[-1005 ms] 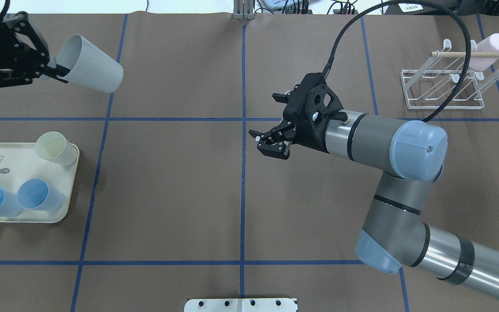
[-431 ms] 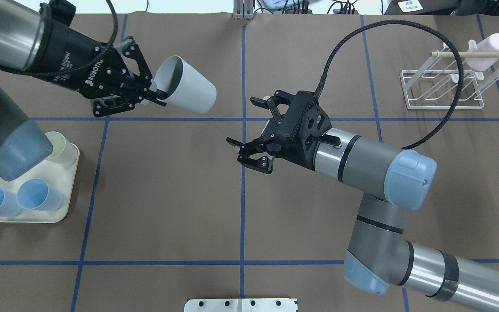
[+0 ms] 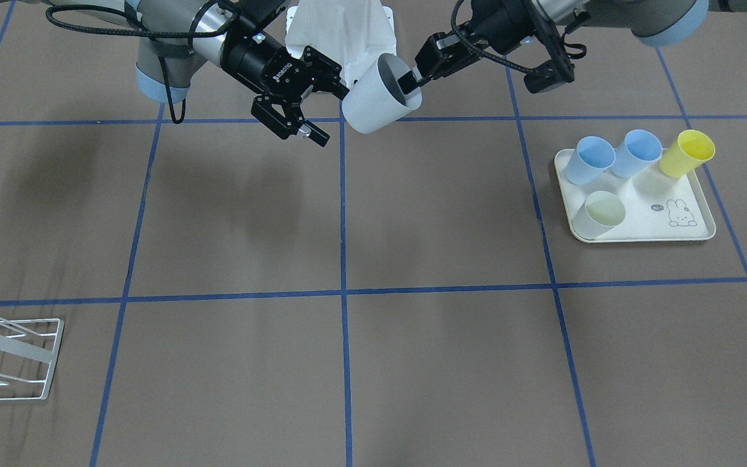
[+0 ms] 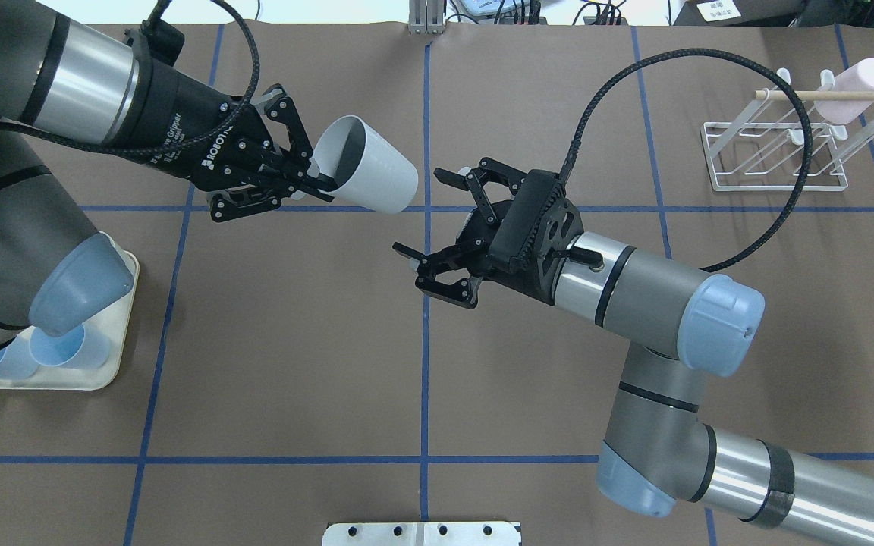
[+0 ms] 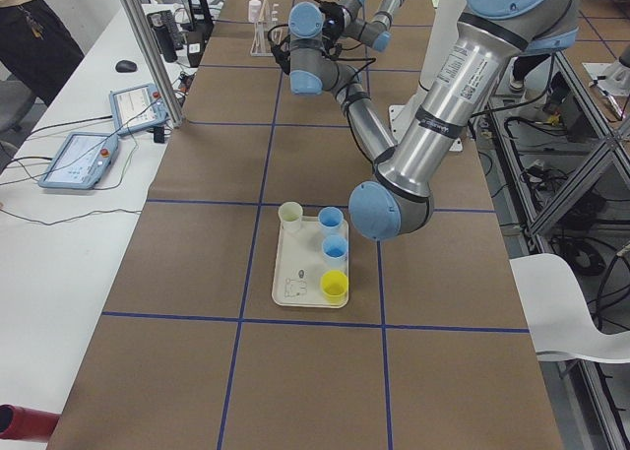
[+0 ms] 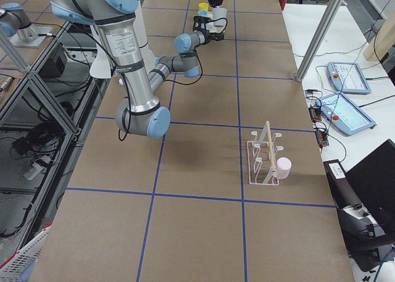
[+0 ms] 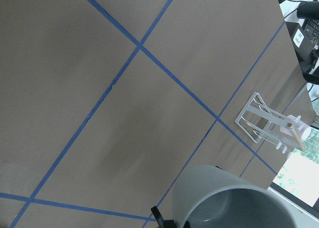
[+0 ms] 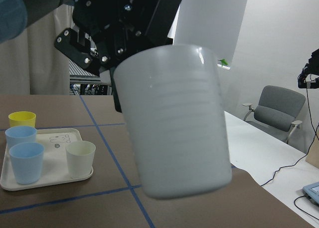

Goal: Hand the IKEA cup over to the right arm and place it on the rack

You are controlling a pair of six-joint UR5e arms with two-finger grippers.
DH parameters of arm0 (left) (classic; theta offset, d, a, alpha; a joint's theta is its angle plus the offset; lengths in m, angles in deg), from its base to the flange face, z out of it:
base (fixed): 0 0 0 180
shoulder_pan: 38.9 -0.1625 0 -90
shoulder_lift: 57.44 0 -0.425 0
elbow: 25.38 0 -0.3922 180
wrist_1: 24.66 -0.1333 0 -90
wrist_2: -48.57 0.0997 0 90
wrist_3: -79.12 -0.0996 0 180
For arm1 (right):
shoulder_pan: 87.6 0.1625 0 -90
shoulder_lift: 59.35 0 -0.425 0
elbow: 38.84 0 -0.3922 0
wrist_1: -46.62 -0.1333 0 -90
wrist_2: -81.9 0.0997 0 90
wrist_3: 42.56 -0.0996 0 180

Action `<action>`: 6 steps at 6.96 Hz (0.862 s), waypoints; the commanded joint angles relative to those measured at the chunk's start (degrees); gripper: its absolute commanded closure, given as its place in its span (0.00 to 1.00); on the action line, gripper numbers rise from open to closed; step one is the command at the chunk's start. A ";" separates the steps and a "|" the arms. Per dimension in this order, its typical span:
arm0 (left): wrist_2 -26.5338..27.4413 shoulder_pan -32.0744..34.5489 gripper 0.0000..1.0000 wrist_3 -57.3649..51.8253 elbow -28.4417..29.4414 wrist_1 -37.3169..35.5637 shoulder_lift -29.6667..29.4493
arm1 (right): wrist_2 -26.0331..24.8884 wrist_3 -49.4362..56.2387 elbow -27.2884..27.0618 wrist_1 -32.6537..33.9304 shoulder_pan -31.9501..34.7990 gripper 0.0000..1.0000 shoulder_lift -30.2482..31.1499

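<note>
The white cup (image 4: 372, 176) is hanging in the air over the middle of the table, tipped on its side with its base pointing at the right gripper (image 4: 423, 216). The left gripper (image 4: 314, 184) is pinching the rim, one finger inside the mouth and one outside. The right gripper is waiting just short of the base, not touching, jaws spread wide. The rack (image 4: 774, 155) is standing well off to the right, carrying a pink cup (image 4: 858, 83). A tray (image 3: 691, 230) on the left is holding two blue cups (image 3: 591, 161), a yellow cup (image 3: 688, 152) and a pale green cup (image 3: 600, 214).
</note>
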 commanded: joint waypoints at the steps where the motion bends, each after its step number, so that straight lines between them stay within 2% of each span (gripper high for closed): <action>1: 1.20 -1.39 1.00 -0.07 0.68 -0.24 -0.79 | -0.05 1.07 0.03 -0.39 -0.05 0.03 -0.54; 6: 3.48 -2.70 1.00 -0.16 2.00 -0.24 -1.93 | -0.05 2.74 -0.23 -0.39 0.04 0.03 -0.63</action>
